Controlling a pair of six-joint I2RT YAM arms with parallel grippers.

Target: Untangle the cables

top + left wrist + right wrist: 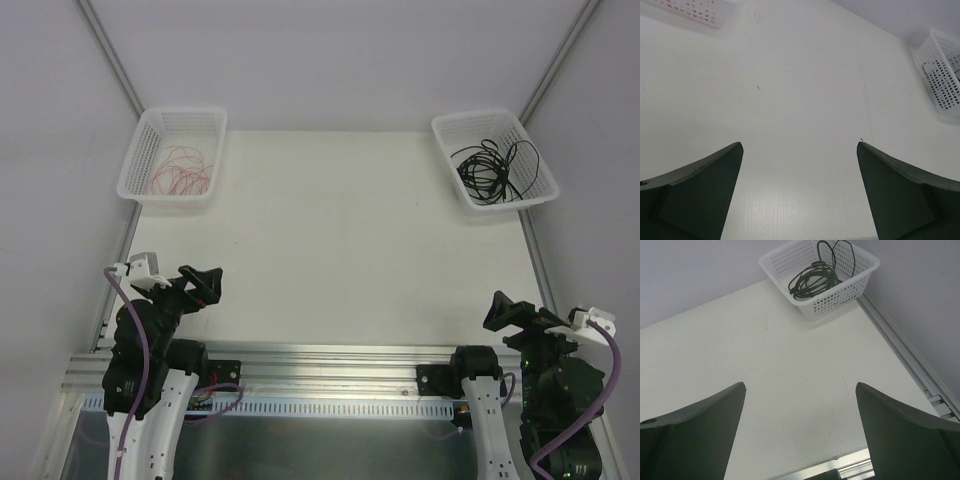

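Observation:
Coiled black cables [495, 168] [815, 279] lie in a white basket [530, 195] [840, 299] at the far right corner of the table. Thin red wires [182, 170] lie looped in a second white basket [135, 170] [695, 10] at the far left. My left gripper [203, 284] [800, 147] hovers open over the near left of the table with nothing between its fingers. Near the front right edge, my right gripper [503, 312] [800, 386] is open and empty too. Both grippers are far from the baskets.
The white tabletop [330, 240] lies between the baskets and the arms. An aluminium rail [330, 362] runs along its near edge and metal profiles [910, 360] line the right side. The black-cable basket [942, 75] shows at the right of the left wrist view.

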